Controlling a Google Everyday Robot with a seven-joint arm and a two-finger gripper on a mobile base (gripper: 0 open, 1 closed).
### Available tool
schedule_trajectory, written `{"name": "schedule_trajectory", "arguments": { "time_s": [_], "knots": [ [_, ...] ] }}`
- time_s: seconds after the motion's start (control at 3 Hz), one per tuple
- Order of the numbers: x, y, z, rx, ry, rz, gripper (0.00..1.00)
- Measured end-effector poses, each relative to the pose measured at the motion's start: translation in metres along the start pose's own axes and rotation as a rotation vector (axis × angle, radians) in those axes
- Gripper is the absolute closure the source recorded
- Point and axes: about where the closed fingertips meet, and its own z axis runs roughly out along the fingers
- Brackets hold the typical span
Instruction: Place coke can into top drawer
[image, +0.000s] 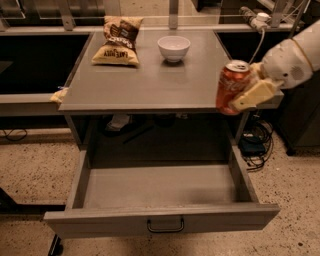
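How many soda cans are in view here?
1: the coke can, held by the gripper at the table's front right corner. The open top drawer shows none; dark areas behind could hide others.
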Motion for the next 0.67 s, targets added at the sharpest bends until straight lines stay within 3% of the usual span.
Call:
{"name": "schedule_trajectory", "arguments": {
  "time_s": [0.67],
  "knots": [
    [0.012,-0.004,0.013,-0.010,0.017,0.010,1.00]
  ]
}}
